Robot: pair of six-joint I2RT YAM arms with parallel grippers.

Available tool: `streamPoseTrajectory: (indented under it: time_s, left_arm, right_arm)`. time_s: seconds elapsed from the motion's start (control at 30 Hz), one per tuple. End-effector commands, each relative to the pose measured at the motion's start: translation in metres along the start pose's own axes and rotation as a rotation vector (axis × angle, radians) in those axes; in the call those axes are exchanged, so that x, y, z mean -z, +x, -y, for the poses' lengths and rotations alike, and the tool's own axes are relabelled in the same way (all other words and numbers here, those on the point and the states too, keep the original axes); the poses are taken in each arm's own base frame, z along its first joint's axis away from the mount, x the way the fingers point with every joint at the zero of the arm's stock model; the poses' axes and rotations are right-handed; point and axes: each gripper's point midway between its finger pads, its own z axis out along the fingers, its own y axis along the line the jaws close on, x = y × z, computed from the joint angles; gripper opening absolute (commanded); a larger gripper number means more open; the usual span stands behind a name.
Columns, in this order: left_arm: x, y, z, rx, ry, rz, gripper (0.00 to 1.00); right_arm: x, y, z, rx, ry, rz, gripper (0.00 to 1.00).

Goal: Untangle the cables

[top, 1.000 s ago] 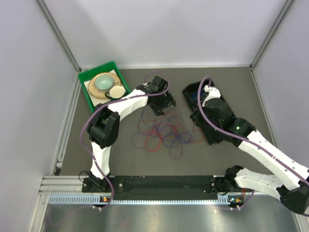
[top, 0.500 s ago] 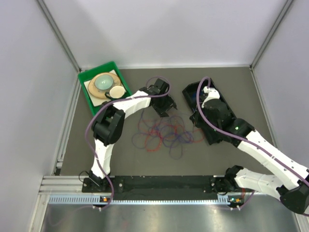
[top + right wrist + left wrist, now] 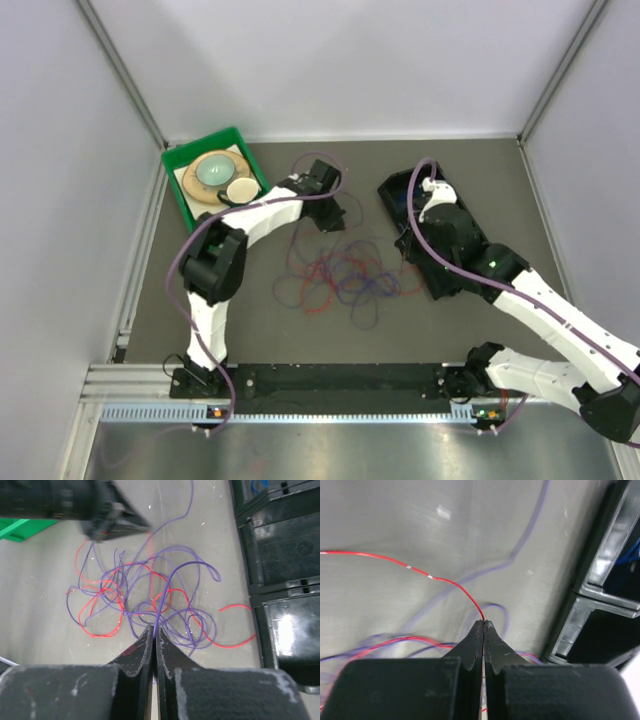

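L jaws: pressed fully shut, tips pinching one red cable (image 3: 445, 580). It leaves the tips going fwd and curls off to the left in the wrist view, lying low over the desk (image 3: 250, 320). R jaws: also shut, w/ a purple cable (image 3: 165, 587) running straight into the slit at the tips, so it looks gripped, tho the contact itself is too fine to confirm. From there the purple strand runs out ahead, bends over to the right and stops at a free end above the main tangle (image 3: 340, 275). The tangle is a loose spread of red, blue and purple loops mid-desk, between the two arms. Key relation from the top view: L jaws sit at the tangle's far edge, R jaws at its right edge just beside the black bins (image 3: 395, 190). So the heap lies nearward of L and leftward of R, and both are about equally close to it. The held red strand runs from the L tips back into the knot, roughly at right angles to the purple one. Judgement: the next pull prob. wants L drawing away along the red's axis while R anchors, or the reverse. Risk: the whole heap drags along instead of the loops sliding free.
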Motion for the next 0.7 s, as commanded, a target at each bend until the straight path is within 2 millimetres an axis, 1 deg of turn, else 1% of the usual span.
streamPoseTrajectory:
  time_s: [0.0, 0.03, 0.07, 0.1, 0.13, 0.17, 0.2, 0.23, 0.27, 0.3, 0.33, 0.37, 0.4, 0.43, 0.47, 0.5, 0.53, 0.57, 0.63, 0.67]
  left_arm:
    - [0.093, -0.067, -0.003, -0.075, 0.041, 0.281, 0.0]
    - [0.103, -0.074, -0.01, -0.092, 0.015, 0.327, 0.0]
    - [0.118, -0.076, -0.024, -0.116, -0.019, 0.349, 0.0]
    - [0.125, -0.077, -0.032, -0.122, -0.042, 0.365, 0.0]
    - [0.128, -0.079, -0.049, -0.121, -0.092, 0.391, 0.0]
    - [0.141, -0.081, -0.057, -0.126, -0.102, 0.408, 0.0]
    - [0.145, -0.08, -0.067, -0.132, -0.127, 0.41, 0.0]
    - [0.142, -0.075, -0.085, -0.134, -0.168, 0.403, 0.0]
    - [0.152, -0.076, -0.093, -0.136, -0.174, 0.421, 0.0]
    - [0.152, -0.075, -0.101, -0.137, -0.183, 0.422, 0.0]
    - [0.148, -0.069, -0.118, -0.14, -0.218, 0.406, 0.0]
    - [0.154, -0.071, -0.125, -0.13, -0.222, 0.415, 0.0]
    - [0.156, -0.07, -0.131, -0.128, -0.233, 0.415, 0.0]
    - [0.154, -0.065, -0.144, -0.128, -0.263, 0.404, 0.0]
    - [0.16, -0.066, -0.148, -0.131, -0.268, 0.416, 0.0]
    - [0.163, -0.068, -0.154, -0.133, -0.289, 0.431, 0.0]
    - [0.167, -0.066, -0.161, -0.136, -0.305, 0.435, 0.0]
    - [0.169, -0.067, -0.166, -0.143, -0.319, 0.439, 0.0]
    - [0.172, -0.066, -0.177, -0.145, -0.355, 0.444, 0.0]
    - [0.174, -0.067, -0.181, -0.148, -0.36, 0.447, 0.0]
  right_arm:
    - [0.029, -0.06, -0.016, 0.017, -0.033, 0.155, 0.0]
    - [0.033, -0.067, -0.018, 0.025, -0.036, 0.171, 0.0]
    - [0.042, -0.085, -0.024, 0.034, -0.05, 0.212, 0.0]
    - [0.043, -0.093, -0.027, 0.042, -0.047, 0.227, 0.0]
    - [0.046, -0.103, -0.031, 0.048, -0.051, 0.245, 0.0]
    - [0.059, -0.125, -0.039, 0.055, -0.07, 0.296, 0.0]
    - [0.06, -0.135, -0.043, 0.061, -0.07, 0.312, 0.0]
    - [0.066, -0.147, -0.049, 0.064, -0.082, 0.343, 0.0]
    - [0.086, -0.175, -0.059, 0.067, -0.108, 0.414, 0.0]
    - [0.087, -0.186, -0.063, 0.074, -0.106, 0.436, 0.0]
    - [0.095, -0.2, -0.067, 0.073, -0.109, 0.472, 0.0]
    - [0.114, -0.226, -0.074, 0.075, -0.129, 0.55, 0.0]
    - [0.123, -0.238, -0.077, 0.079, -0.13, 0.585, 0.0]
    - [0.123, -0.247, -0.082, 0.086, -0.132, 0.601, 0.0]
    - [0.145, -0.27, -0.089, 0.083, -0.154, 0.67, 0.0]
    - [0.153, -0.28, -0.092, 0.087, -0.16, 0.694, 0.0]
    - [0.148, -0.287, -0.098, 0.098, -0.158, 0.699, 0.0]
    - [0.17, -0.305, -0.102, 0.088, -0.175, 0.757, 0.0]
    - [0.18, -0.321, -0.109, 0.088, -0.19, 0.8, 0.0]
    - [0.19, -0.335, -0.115, 0.085, -0.201, 0.837, 0.0]
